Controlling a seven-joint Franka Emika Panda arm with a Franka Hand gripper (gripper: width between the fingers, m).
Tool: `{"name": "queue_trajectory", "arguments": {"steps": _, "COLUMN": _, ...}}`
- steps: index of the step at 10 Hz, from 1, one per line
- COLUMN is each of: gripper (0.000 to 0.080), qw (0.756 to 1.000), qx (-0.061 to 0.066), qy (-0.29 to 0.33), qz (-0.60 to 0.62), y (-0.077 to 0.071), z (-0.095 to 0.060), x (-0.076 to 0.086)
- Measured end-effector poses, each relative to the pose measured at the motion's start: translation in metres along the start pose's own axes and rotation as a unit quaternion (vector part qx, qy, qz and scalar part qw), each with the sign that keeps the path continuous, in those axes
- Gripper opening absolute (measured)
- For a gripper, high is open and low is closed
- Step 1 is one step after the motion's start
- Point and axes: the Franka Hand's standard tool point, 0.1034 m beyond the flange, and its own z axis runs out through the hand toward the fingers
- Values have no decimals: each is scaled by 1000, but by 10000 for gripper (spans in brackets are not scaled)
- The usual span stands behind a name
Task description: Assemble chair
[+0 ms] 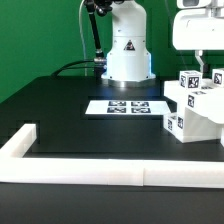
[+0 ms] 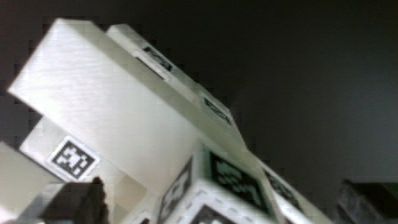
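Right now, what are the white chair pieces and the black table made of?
The chair pieces look like matte white plastic: blocky, smooth, sharp-edged, with paper-like black-and-white tags stuck on. The table looks covered in dull black cloth or mat, showing no shine; I can't tell which.

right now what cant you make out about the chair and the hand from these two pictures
- Chair assembly: exterior view, its far side runs off the right edge.
- Hand: exterior view, fingertips are out of view; contact unclear.
- Chair panel: wrist view, so close and blurred that which part it is cannot be told.
- Tags: wrist view, patterns unreadable.
- Marker board: exterior view, tags too small to read.
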Motion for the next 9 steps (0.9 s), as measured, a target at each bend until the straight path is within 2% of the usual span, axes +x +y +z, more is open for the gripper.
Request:
{"name": "queue_trajectory", "arguments": {"steps": 1, "gripper": 649, "qw": 998, "qx": -5, "qy": 3, "qz": -57, "y": 1, "z": 0, "x": 0}}
{"name": "queue_trajectory", "arguments": {"steps": 4, "gripper": 649, "qw": 983, "qx": -6, "qy": 3, "qz": -185, "y": 2, "z": 0, "x": 1}}
{"name": "queue_trajectory", "arguments": {"steps": 7, "gripper": 649, "qw": 964, "qx": -6, "qy": 3, "qz": -266, "y": 2, "z": 0, "x": 2}}
{"name": "queue_trajectory", "arguments": {"steps": 9, "gripper": 637, "qw": 962, "qx": -6, "qy": 4, "qz": -274, "y": 3, "z": -1, "x": 4}}
